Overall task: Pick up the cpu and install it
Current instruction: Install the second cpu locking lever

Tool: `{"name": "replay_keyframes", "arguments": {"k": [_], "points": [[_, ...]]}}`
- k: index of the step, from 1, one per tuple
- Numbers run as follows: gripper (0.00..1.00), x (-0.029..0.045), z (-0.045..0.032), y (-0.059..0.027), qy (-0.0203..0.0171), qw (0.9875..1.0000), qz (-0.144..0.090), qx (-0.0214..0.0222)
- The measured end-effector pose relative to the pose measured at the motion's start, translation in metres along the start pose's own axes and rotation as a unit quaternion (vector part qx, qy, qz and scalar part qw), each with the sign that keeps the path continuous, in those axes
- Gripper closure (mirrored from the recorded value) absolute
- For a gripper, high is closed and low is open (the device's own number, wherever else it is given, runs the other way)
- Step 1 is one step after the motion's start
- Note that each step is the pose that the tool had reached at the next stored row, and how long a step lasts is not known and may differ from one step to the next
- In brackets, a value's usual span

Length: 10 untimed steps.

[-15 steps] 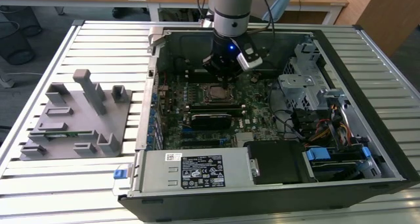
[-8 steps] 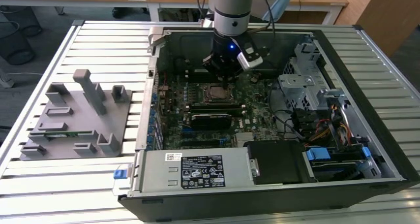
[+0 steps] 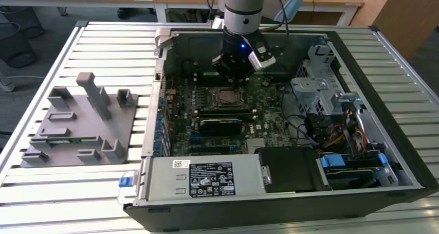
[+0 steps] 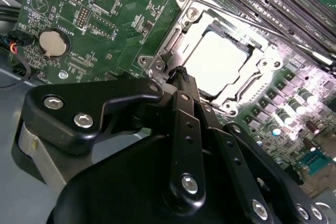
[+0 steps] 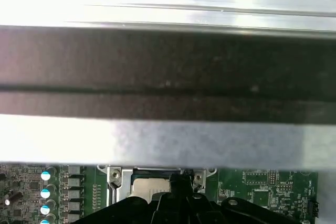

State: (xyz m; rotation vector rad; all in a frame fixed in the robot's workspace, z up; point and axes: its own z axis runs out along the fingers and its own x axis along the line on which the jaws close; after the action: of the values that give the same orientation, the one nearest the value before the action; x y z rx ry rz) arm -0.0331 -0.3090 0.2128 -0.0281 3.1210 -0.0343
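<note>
The cpu point(image 4: 218, 61), a silvery square plate, lies flat inside the metal socket frame point(image 4: 173, 40) on the green motherboard. In the exterior view the cpu point(image 3: 226, 96) sits in the middle of the open computer case, and my gripper point(image 3: 237, 78) hangs just above and behind it. In the second wrist view the black fingers meet at their tips, so the gripper point(image 4: 181, 71) is shut with nothing in it, beside the socket's edge. The first wrist view shows the cpu point(image 5: 149, 184) close to the gripper point(image 5: 181, 178).
The case walls point(image 3: 158, 90) ring the board. A drive cage point(image 3: 322, 85) with cables stands at the exterior view's right, and a power supply point(image 3: 205, 177) lies at the front. A grey fixture point(image 3: 79, 121) holding a green memory stick point(image 3: 65, 139) lies outside the case.
</note>
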Motion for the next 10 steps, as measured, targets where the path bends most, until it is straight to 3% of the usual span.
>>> {"name": "replay_keyframes", "arguments": {"k": [10], "points": [[0.89, 0.0002, 0.0002, -0.0078, 0.0, 1.0, 0.0, 0.0]]}}
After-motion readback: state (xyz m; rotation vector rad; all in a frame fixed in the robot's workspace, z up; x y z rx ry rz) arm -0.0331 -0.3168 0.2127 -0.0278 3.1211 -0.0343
